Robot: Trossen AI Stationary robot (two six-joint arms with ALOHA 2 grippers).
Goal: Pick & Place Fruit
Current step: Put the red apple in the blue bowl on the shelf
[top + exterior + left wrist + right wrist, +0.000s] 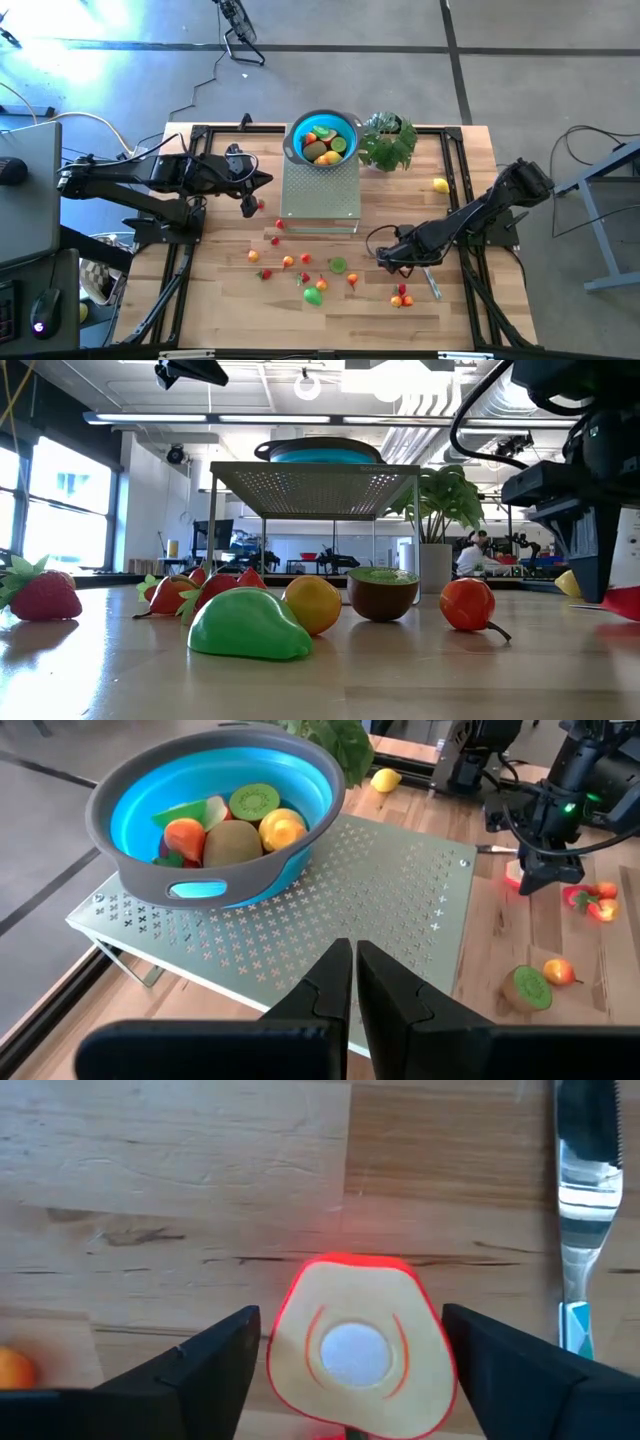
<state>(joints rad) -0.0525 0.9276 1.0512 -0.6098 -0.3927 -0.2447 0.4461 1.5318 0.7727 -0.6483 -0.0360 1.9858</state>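
Note:
A fruit slice with red skin and pale flesh lies flat on the wooden table. My right gripper points straight down over it, open, with one finger close on either side; in the high view the gripper covers the slice. Several more small fruits lie scattered on the table's near half. A blue bowl holding several fruits stands on a perforated metal rack. My left gripper is shut and empty. It hangs above the table, left of the rack, tipped toward the bowl. My right gripper has its fingers beside the slice's two side edges, coming from above. I cannot tell whether they touch it. The slice lies flat on the table.
A silver knife lies just beside the slice on the table. A potted plant stands right of the bowl, with a lemon near it. A green pear and a kiwi half lie left of my right gripper.

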